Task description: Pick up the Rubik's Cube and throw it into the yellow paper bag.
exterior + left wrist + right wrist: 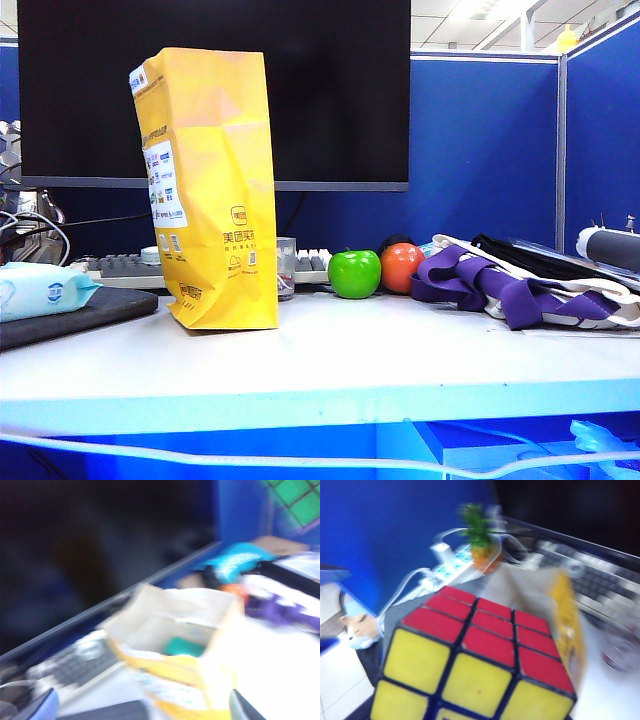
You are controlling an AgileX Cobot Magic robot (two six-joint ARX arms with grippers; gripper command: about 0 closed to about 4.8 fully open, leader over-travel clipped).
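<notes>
The yellow paper bag point(215, 190) stands upright on the white table, left of the middle. The left wrist view looks blurrily down into the bag's open mouth point(170, 630), where something teal point(182, 646) lies. My left gripper point(142, 702) hangs above the bag, open wide, its fingertips point(42, 705) far apart with nothing between them. The Rubik's Cube point(475, 665), red on one face and yellow on another, fills the right wrist view close to the camera, raised off the table beside the bag point(565, 615). My right gripper point(470, 705) is shut on it, fingers hidden behind the cube. Neither arm shows in the exterior view.
A green apple point(354, 273) and an orange ball point(401, 267) sit right of the bag, before a purple-strapped cloth bag point(520, 285). A small glass point(286, 268), a keyboard point(130, 268) and a monitor point(330, 90) stand behind. A tissue pack point(40, 290) lies at the left.
</notes>
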